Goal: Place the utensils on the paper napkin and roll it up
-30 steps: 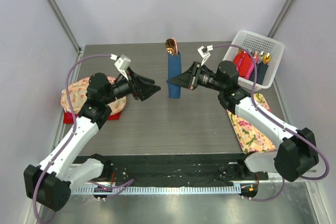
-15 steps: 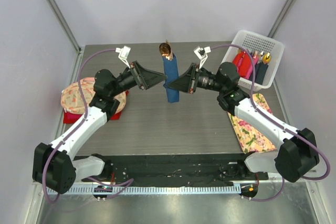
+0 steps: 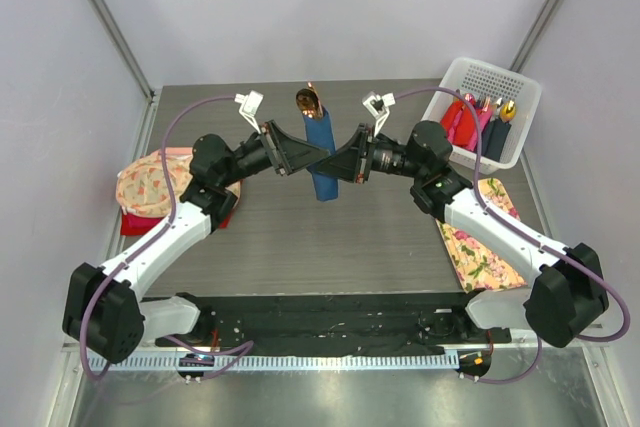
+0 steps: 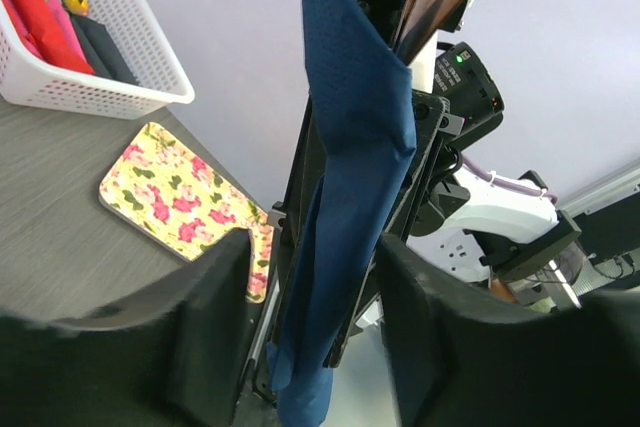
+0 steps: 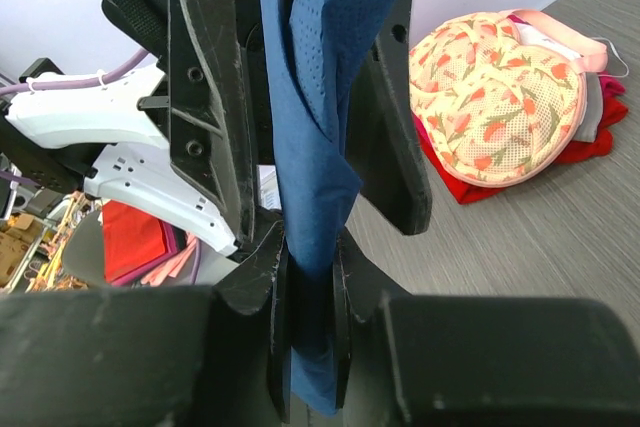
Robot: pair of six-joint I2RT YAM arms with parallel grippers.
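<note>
The grey wood-grain worktop (image 3: 300, 237) sat inside pale lilac walls (image 3: 330, 7). I saw a white basket (image 3: 495, 79) at the far right corner holding red and pink rolls. A floral cloth (image 3: 480, 247) lay flat near the right edge, and a floral bundle (image 3: 150, 182) sat on something red by the left edge. The middle of the worktop lay bare, and both arms met above it.

The paper napkin (image 3: 322, 162), rolled into 1 blue tube, hung roughly level in the air, clear of the surface. The utensils (image 3: 308, 100) poked from its far end, with a shiny spoon bowl showing. My right pincer (image 5: 310, 307) was clamped narrow on the nearer part of the roll. My left pincer (image 4: 315, 337) stood wide, with 1 finger on each side of the roll and gaps visible in its own wrist view.
</note>
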